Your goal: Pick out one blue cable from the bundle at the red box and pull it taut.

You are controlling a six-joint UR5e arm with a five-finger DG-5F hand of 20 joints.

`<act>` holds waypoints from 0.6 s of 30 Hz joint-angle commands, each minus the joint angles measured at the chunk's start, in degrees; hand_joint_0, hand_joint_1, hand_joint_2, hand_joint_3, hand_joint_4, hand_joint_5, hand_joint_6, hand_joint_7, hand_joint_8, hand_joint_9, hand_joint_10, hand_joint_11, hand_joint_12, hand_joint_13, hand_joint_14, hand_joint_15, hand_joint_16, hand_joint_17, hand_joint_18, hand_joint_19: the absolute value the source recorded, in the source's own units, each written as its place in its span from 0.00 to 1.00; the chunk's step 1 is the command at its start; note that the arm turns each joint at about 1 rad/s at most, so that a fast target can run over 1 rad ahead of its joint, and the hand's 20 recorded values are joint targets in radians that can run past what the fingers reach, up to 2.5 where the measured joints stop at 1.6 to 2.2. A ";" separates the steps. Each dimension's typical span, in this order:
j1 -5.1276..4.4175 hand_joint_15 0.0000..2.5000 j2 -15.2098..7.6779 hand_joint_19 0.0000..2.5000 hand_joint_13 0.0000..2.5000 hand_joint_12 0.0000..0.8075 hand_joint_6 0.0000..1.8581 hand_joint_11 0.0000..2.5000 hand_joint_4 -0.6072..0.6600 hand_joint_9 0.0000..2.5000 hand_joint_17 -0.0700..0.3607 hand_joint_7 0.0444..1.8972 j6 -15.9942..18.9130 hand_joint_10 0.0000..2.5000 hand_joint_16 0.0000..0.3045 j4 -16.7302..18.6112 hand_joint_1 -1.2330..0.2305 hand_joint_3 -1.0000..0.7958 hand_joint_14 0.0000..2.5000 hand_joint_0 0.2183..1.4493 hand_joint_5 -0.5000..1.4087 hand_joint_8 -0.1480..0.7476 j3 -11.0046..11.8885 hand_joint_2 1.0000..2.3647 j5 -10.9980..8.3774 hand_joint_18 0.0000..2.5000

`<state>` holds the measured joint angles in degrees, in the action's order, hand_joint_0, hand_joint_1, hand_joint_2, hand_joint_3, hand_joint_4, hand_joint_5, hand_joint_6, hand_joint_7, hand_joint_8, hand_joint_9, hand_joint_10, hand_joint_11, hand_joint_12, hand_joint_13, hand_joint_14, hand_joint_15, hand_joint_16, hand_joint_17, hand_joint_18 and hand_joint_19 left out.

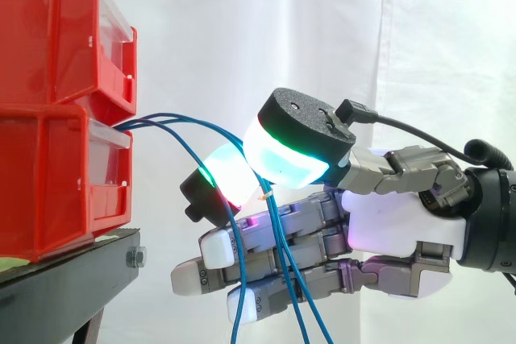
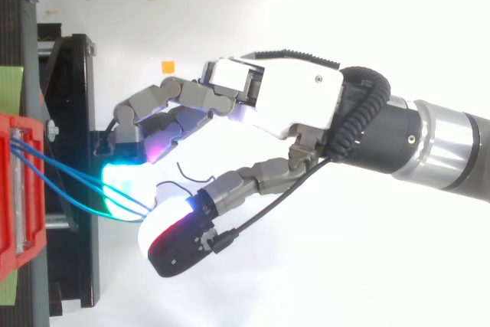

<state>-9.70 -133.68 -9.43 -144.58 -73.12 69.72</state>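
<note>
Thin blue cables (image 1: 181, 122) come out between two stacked red bins (image 1: 48, 175) at the left, arc to the right and hang down. My hand (image 1: 403, 223) reaches in from the right at bin height. A thick cyan-green pad (image 1: 282, 155) and a green-red pad (image 1: 228, 173) close against each other, with blue cable strands pinched between them. The other fingers stretch out straight below, and the hanging strands cross in front of them. From above, the cables (image 2: 69, 178) run slack from the red bin (image 2: 11, 189) into the pinch of my hand (image 2: 295, 101).
The bins stand on a black stand (image 1: 64, 279) with a bolt at its edge. A white curtain hangs behind. A small orange mark (image 2: 168, 67) lies on the white surface beyond the hand. Open room lies to the right of the stand.
</note>
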 commanded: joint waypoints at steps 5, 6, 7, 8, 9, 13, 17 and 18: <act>0.03 0.05 0.00 0.15 0.28 0.38 0.48 0.20 0.55 0.34 0.40 0.60 0.03 0.01 0.15 -0.09 0.22 0.28 0.00 0.43 0.15 0.48 0.00 0.00 -0.02 0.29; 0.03 0.05 0.00 0.15 0.28 0.38 0.48 0.20 0.55 0.34 0.40 0.60 0.03 0.01 0.15 -0.09 0.22 0.28 0.00 0.44 0.15 0.48 0.00 0.00 -0.02 0.29; 0.03 0.05 0.00 0.16 0.28 0.38 0.48 0.20 0.55 0.34 0.40 0.60 0.03 0.01 0.15 -0.09 0.22 0.28 0.00 0.44 0.15 0.48 0.00 0.00 -0.02 0.29; 0.03 0.05 0.00 0.15 0.28 0.38 0.49 0.21 0.56 0.34 0.40 0.60 0.03 0.01 0.15 -0.09 0.22 0.28 0.00 0.44 0.15 0.48 0.00 0.00 -0.02 0.29; 0.03 0.05 0.00 0.15 0.28 0.38 0.49 0.21 0.56 0.34 0.40 0.60 0.03 0.01 0.15 -0.09 0.22 0.28 0.00 0.45 0.15 0.49 0.00 0.00 -0.02 0.29; 0.03 0.06 0.00 0.16 0.29 0.38 0.49 0.21 0.56 0.34 0.40 0.60 0.03 0.01 0.15 -0.09 0.23 0.28 0.00 0.45 0.15 0.48 0.00 0.00 -0.02 0.29; 0.12 0.06 0.00 0.17 0.29 0.39 0.49 0.21 0.60 0.35 0.40 0.60 0.03 0.01 0.15 -0.09 0.24 0.28 0.00 0.41 0.15 0.49 0.00 0.00 -0.02 0.30; 0.12 0.06 0.00 0.17 0.29 0.39 0.49 0.22 0.61 0.35 0.40 0.61 0.03 0.01 0.15 -0.09 0.24 0.28 0.00 0.40 0.15 0.48 0.00 0.00 -0.02 0.30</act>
<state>-9.65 -133.67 -9.40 -144.67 -73.12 69.70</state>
